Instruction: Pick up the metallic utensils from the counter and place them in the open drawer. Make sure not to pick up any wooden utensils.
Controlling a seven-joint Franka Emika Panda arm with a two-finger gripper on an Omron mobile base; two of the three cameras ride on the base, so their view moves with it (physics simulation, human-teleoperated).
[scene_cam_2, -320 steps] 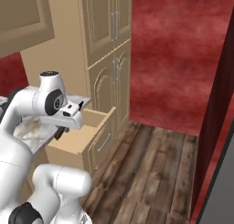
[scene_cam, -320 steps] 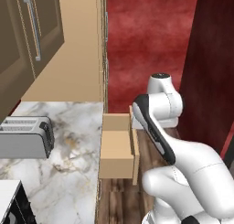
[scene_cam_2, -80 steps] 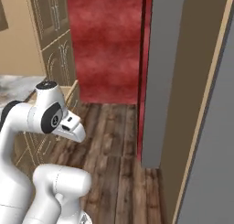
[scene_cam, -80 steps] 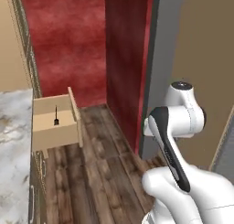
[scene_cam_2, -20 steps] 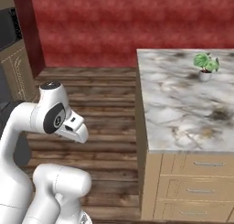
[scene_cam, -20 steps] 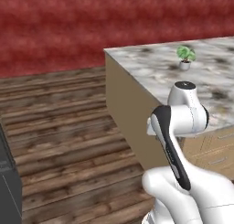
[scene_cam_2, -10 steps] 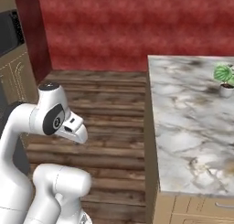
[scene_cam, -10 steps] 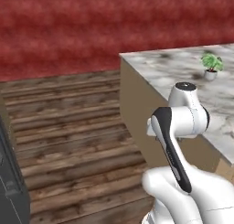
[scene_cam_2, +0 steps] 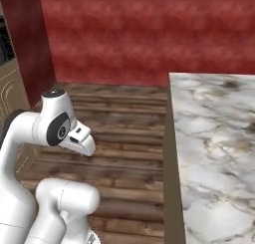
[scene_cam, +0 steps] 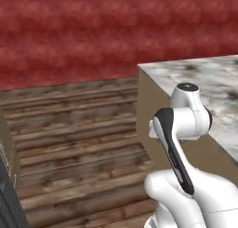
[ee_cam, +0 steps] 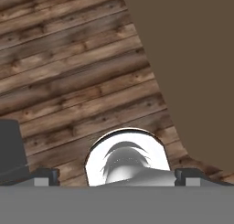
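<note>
Marble tabletop (scene_cam_2: 214, 153) lies beside the arm, no utensils or drawer visible on this stretch. Jaws (ee_cam: 118, 176) stand fully apart, empty, over the wooden floor (scene_cam: 79, 129); remaining progress can't be judged.

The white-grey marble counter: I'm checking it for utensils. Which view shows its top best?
The right base view: the white-grey marble counter spreads broadly there. The left base view catches a corner behind the arm; the hand view shows its brown side.

No legible text, labels, numbers or signs appear on any surface in these views.
</note>
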